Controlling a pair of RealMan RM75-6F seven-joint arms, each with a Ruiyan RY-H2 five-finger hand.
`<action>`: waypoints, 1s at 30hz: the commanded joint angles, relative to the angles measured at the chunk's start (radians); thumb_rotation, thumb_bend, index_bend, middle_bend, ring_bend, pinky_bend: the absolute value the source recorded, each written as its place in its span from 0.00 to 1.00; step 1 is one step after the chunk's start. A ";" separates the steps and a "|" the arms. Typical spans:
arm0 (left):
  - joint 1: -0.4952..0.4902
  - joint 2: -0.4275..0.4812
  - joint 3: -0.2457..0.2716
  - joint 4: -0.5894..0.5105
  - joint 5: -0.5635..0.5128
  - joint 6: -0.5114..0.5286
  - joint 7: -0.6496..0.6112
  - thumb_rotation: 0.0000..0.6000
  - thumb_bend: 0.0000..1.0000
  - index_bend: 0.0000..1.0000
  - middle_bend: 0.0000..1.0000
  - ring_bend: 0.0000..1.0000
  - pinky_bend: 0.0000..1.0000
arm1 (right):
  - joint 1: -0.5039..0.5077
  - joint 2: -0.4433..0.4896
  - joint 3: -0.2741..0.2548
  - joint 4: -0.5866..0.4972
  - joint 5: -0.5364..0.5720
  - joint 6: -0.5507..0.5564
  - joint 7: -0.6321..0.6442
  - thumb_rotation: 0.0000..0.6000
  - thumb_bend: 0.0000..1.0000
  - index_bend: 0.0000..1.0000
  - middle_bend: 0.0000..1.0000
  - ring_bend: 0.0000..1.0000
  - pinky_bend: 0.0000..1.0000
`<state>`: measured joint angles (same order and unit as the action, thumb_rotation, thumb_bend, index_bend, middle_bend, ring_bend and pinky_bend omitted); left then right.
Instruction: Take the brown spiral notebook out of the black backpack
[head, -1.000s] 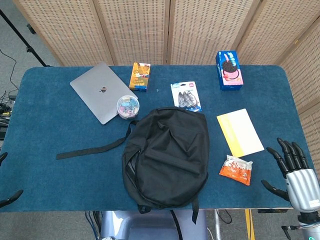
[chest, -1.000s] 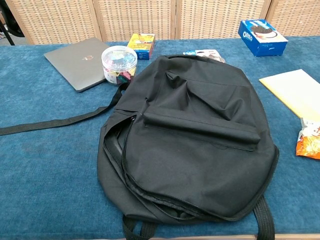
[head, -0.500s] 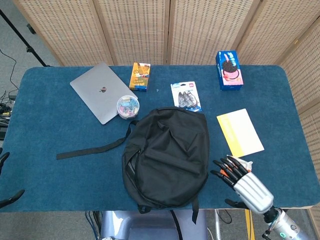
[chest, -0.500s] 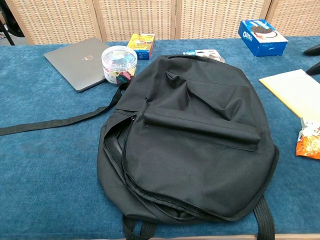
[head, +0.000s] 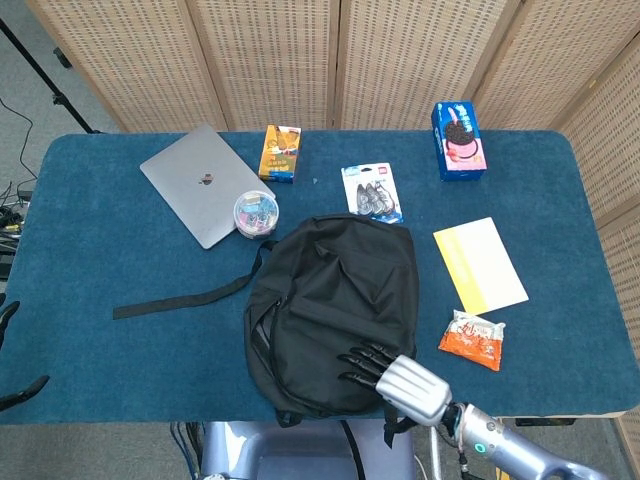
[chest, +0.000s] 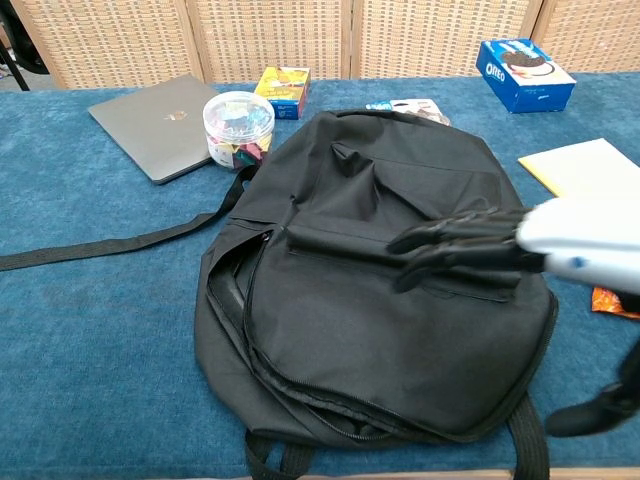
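2 hands in play here, but only 1 really matters. Biggest thing first: the black backpack lies flat in the middle of the blue table, long axis running from the near edge toward the far side, with its unzipped mouth curving down the left flank and along the near end. No brown spiral notebook is visible anywhere, so my guess is it's inside, behind that gap, though I honestly can't see it. The right hand hovers over the near-right part of the bag, fingers spread apart and pointing left across the front pocket, holding nothing. So the opening sits to the left of those fingertips and a bit nearer the table edge, which means the reach probably goes leftward across the bag. The left hand is just a sliver at the far left edge, well apart from the bag; can't tell how its fingers are set. Right one's clearly closer.
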<state>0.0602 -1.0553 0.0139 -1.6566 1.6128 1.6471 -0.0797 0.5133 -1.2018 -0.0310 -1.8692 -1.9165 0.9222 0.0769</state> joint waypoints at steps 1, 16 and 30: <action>-0.004 0.006 0.002 -0.004 -0.005 -0.011 -0.010 1.00 0.00 0.00 0.00 0.00 0.00 | 0.060 -0.090 0.050 -0.015 0.091 -0.098 -0.082 1.00 0.01 0.15 0.06 0.00 0.00; -0.009 0.008 -0.005 0.001 -0.025 -0.023 -0.020 1.00 0.00 0.00 0.00 0.00 0.00 | 0.147 -0.383 0.126 0.083 0.374 -0.221 -0.543 1.00 0.14 0.18 0.11 0.00 0.00; -0.009 0.015 -0.009 0.004 -0.032 -0.021 -0.039 1.00 0.00 0.00 0.00 0.00 0.00 | 0.169 -0.429 0.104 0.093 0.498 -0.159 -0.738 1.00 0.21 0.18 0.11 0.00 0.01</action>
<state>0.0513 -1.0404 0.0046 -1.6523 1.5810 1.6259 -0.1185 0.6805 -1.6223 0.0818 -1.7823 -1.4284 0.7454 -0.6352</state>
